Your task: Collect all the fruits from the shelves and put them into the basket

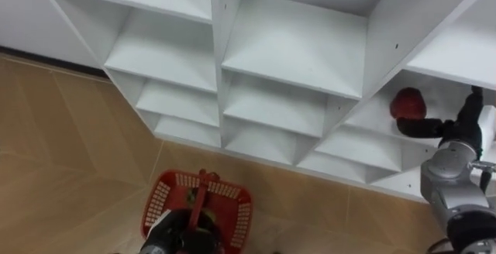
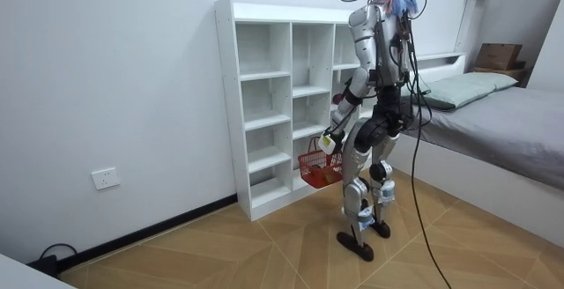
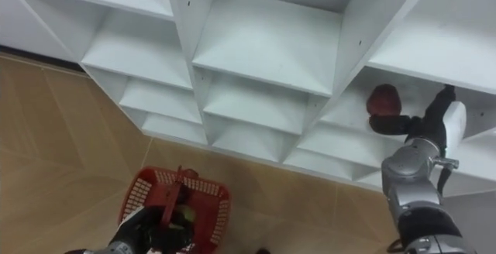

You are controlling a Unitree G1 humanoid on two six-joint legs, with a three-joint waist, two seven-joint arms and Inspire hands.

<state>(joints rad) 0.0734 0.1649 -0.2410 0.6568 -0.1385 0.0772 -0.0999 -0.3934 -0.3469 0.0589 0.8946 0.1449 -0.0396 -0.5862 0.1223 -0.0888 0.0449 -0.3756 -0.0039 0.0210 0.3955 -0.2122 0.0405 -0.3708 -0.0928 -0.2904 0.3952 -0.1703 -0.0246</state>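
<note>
Reaching the red fruit (image 3: 382, 99), right robot hand (image 3: 431, 127), grip unclear; left robot hand (image 3: 142, 228) clamps the basket (image 3: 211, 189) handle.

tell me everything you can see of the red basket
The red basket looks like plastic, with lattice walls, a solid rim and a red handle raised over its middle. It hangs upright, clear of the wooden floor, in front of the lower compartments of the white shelf unit. The left hand is curled round the handle and carries it. Something lies inside, too hidden to name.
</note>
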